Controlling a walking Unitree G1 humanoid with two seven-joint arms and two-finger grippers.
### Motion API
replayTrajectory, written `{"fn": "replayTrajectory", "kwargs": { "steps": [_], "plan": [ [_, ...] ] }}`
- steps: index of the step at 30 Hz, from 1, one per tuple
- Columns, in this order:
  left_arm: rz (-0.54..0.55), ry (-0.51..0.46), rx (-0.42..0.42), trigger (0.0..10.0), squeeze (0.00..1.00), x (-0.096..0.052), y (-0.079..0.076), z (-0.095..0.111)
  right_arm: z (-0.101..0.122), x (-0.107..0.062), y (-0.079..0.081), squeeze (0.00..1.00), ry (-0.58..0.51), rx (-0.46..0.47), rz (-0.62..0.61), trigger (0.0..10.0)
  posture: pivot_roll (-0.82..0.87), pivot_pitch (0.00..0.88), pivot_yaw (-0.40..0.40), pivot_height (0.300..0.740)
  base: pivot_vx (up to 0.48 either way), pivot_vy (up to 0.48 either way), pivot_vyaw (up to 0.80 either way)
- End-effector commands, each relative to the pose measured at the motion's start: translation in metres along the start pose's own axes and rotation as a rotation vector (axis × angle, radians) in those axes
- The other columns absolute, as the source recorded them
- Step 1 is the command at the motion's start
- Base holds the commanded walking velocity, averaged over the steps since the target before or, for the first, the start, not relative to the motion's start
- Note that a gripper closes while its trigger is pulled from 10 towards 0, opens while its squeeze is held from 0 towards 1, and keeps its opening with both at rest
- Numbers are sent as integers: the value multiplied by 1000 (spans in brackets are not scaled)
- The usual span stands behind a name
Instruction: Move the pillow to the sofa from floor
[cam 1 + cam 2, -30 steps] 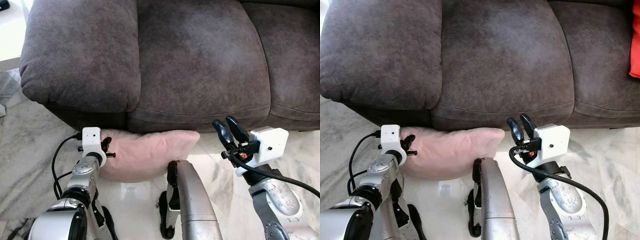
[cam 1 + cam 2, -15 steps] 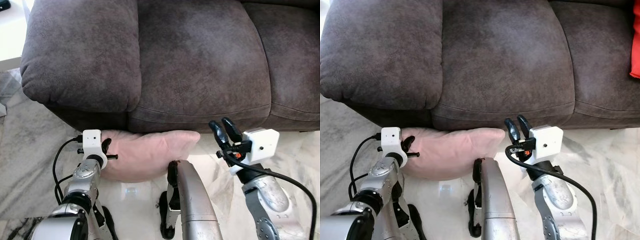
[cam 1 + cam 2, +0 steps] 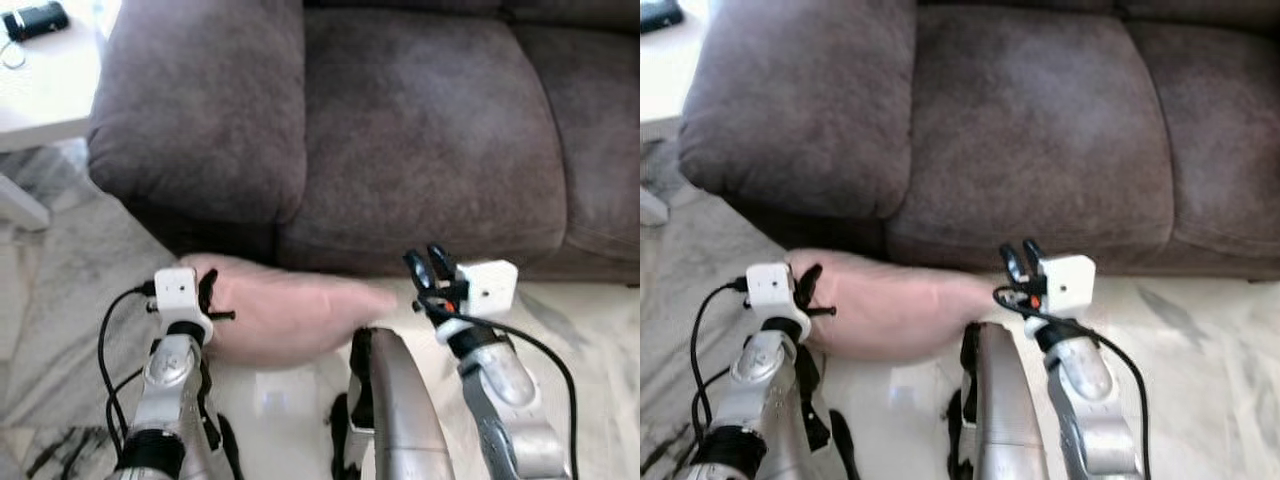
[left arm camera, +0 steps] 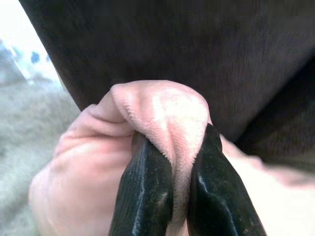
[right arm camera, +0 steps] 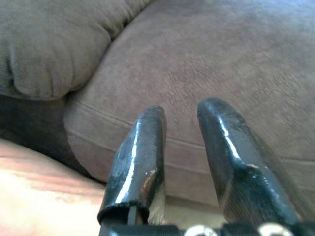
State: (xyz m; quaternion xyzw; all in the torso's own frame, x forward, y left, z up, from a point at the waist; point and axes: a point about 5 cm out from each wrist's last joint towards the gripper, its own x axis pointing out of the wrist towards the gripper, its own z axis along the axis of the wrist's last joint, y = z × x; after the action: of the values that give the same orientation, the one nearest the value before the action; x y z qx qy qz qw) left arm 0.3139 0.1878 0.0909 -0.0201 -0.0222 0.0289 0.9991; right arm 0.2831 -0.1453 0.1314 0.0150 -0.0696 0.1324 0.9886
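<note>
left gripper (image 4: 179,162): fingers (image 4: 142,191) closed tight on a pinched fold of the pink pillow (image 3: 285,315), fabric bunched between the two black pads. located at the pillow's left end, low against the front of the sofa (image 3: 420,130). white wrist camera block directly behind the fingers, black cable looping down the silver forearm.

right gripper (image 3: 430,270): fingers (image 5: 140,157) parted by a narrow gap, nothing held between them. positioned just beside the pillow's right tip, apart from it, pointing at the lower front edge of the sofa seat cushion. orange detail and black cable at the wrist block.

pillow: being lifted off the pale marble floor (image 3: 590,320) by the left gripper, pressed up against the dark base of the sofa, below the seam between the armrest (image 3: 200,120) and the first seat cushion. long axis running left to right, between the two grippers. not yet on the seat.

sofa: dark brown, suede-like, wide rounded armrest on the left, seat cushions extending to the right.

further out: white table surface (image 3: 45,90) at upper left, carrying a small dark object (image 3: 35,20), too blurred to identify. silver robot leg (image 3: 395,400) in the lower centre.
</note>
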Motion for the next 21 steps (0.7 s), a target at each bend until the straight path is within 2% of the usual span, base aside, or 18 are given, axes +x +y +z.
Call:
{"fn": "replayTrajectory", "kwargs": {
  "steps": [1,7,12,21],
  "plan": [
    [4,-57,-1,10000,0,-1,-2,11,-10,-5,-3,0,25,2,-22,10000,-23,186,-78,517,0,0,0],
    [3,-26,-3,10000,0,-7,-7,5,-13,3,-6,0,5,15,-53,10000,-28,141,-57,517,0,0,0],
    [-17,-35,4,10000,0,-7,-12,8,-15,5,-8,0,-2,10,-58,10000,-26,129,-53,517,0,0,0],
    [-2,-55,3,10000,0,-2,-7,14,-20,7,-15,0,4,19,-96,10000,-23,99,-51,517,0,0,0]
  ]
}}
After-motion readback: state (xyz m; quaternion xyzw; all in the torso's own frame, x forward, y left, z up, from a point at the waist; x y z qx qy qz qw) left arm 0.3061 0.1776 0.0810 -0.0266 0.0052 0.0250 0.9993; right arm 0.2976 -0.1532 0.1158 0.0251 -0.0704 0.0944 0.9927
